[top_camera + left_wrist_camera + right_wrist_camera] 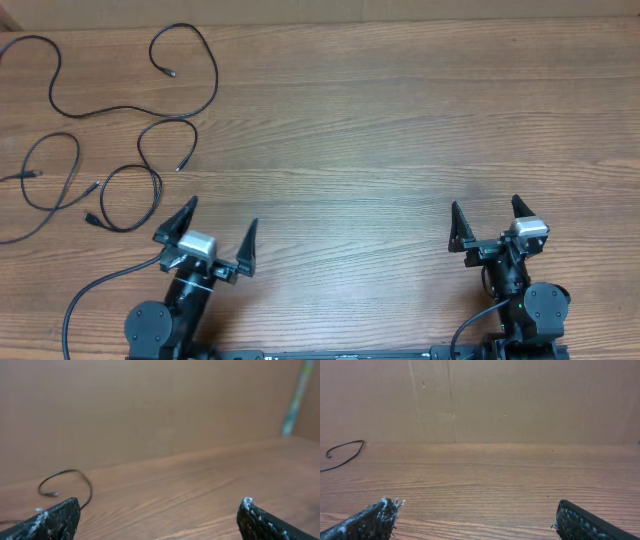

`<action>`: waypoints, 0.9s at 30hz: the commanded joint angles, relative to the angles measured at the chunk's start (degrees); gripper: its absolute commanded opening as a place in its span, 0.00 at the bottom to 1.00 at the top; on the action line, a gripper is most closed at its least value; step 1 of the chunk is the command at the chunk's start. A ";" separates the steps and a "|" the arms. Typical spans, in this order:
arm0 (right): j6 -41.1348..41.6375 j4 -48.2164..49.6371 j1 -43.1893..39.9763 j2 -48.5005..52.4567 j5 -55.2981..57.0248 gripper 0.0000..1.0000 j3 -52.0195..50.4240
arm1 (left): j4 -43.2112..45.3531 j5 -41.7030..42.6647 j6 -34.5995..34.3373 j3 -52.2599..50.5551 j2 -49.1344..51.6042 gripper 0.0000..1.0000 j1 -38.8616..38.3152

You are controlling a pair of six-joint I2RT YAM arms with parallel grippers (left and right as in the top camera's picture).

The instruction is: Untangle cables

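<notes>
We are logging several thin black flexible cables point(214, 78) w/ small plug ends, lying as loose open curls on the far-left part of the brown wood-grain table point(400, 120); some are running out past the left edge of the overhead view. Whether any curls are crossing nr that edge, we cannot tell. The black left gripper point(222, 212) is sitting at the near-left of the table, near the closest cable loop but apart from it, its jaws standing spread wide and gripping nothing. The black right gripper point(485, 202) is sitting at the near-right, well apart from all cables, jaws likewise spread and gripping nothing. In the left wrist view one cable curl point(67, 471) w/ a plug end is lying ahead-left on the table. In the right wrist view the same cord end point(345, 444) is lying far left, near the plain brown cardboard wall point(520, 400) backing the table.
</notes>
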 commanded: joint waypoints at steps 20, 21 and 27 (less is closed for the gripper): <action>-0.28 0.22 -0.09 -0.46 0.50 1.00 -0.57 | 1.42 -12.13 -3.69 -10.58 -2.43 1.00 1.97; -0.28 0.20 -0.09 -0.46 0.50 1.00 -0.57 | 1.42 -12.13 -3.06 -10.58 -2.43 1.00 1.97; -0.28 0.20 -0.09 -0.46 0.48 1.00 -0.57 | 1.36 -12.39 -1.31 -10.58 -2.40 1.00 1.97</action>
